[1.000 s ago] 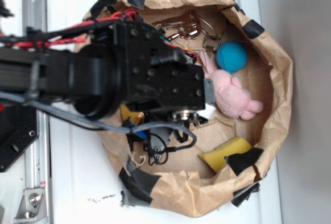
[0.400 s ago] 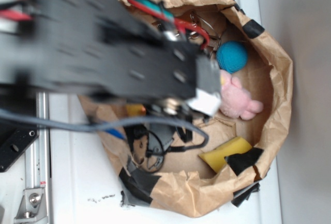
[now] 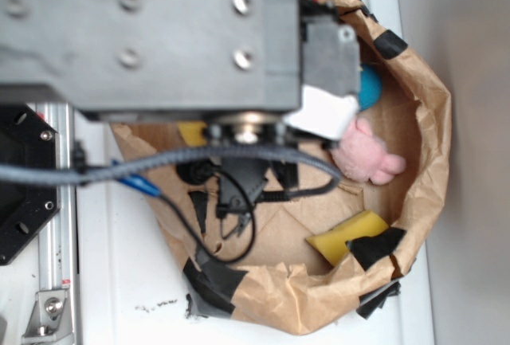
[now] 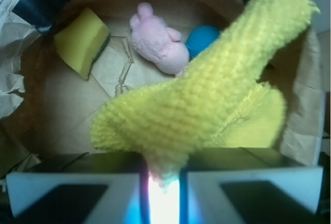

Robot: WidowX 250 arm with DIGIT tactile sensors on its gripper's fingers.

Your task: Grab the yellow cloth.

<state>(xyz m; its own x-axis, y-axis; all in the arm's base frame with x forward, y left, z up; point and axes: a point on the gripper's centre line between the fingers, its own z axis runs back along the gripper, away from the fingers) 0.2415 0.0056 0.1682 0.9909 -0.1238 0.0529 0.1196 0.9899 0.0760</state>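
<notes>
One yellow cloth (image 4: 207, 105), one pink plush bunny (image 4: 158, 40), one blue ball (image 4: 202, 39) and one yellow sponge (image 4: 83, 40) are counted inside a round brown paper basket (image 3: 434, 122) patched with black tape, which is set on a white counter (image 3: 119, 281). The pincer (image 4: 163, 180) is seen clenched on the yellow cloth: a fold of the fabric is pinched between the two pale fingers (image 4: 72, 193) at the bottom of the wrist view, and the rest is draped across the view, above the basket floor. In the exterior view the arm (image 3: 151, 34) is held over the basket's left half, so that much of the interior is hidden; only a small patch of yellow (image 3: 191, 132) is shown beneath it. The bunny and ball lie together near one wall, the sponge near another. Bare cardboard floor is left between them.
</notes>
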